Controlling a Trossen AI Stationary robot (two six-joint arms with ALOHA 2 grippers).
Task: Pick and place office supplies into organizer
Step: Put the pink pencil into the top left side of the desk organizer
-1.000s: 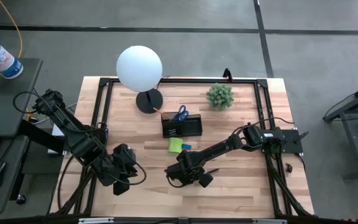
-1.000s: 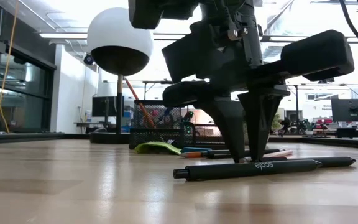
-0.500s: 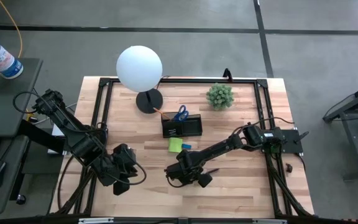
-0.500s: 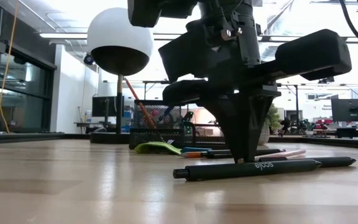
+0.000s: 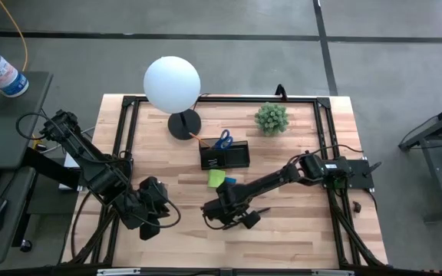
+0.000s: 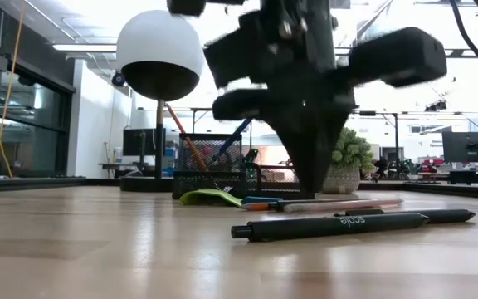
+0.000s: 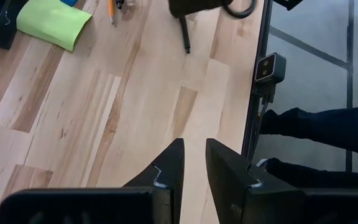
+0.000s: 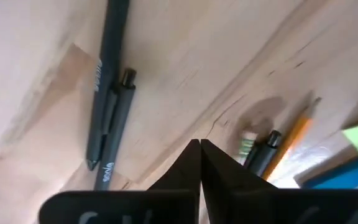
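My right gripper (image 5: 227, 215) hangs near the table's near middle, shut on nothing, its tips (image 6: 309, 184) just above the wood (image 8: 199, 144). Two dark pens (image 8: 107, 93) (image 6: 338, 224) lie flat beside it. A pencil (image 6: 338, 204), an orange pencil (image 8: 294, 134) and another dark pen (image 8: 263, 158) lie toward the lime-green sticky-note pad (image 5: 216, 178) and small blue block (image 5: 229, 180). The dark organizer (image 5: 225, 156) stands behind them, with blue-handled scissors (image 5: 222, 139) sticking out of it. My left gripper (image 5: 147, 222) waits near the near-left, slightly open (image 7: 193, 149).
A white globe lamp (image 5: 172, 84) on a round black base (image 5: 183, 124) stands far left of the organizer. A small potted plant (image 5: 271, 117) sits far right. Bare wood lies between the two grippers and along the near edge. A black frame rail (image 5: 328, 153) borders the table.
My right gripper stood with its fingers apart and their tips down at the wood behind the nearest pen. It shut them, then rose a little and shifted toward the table's left. It came up holding nothing. The pens stay on the table.
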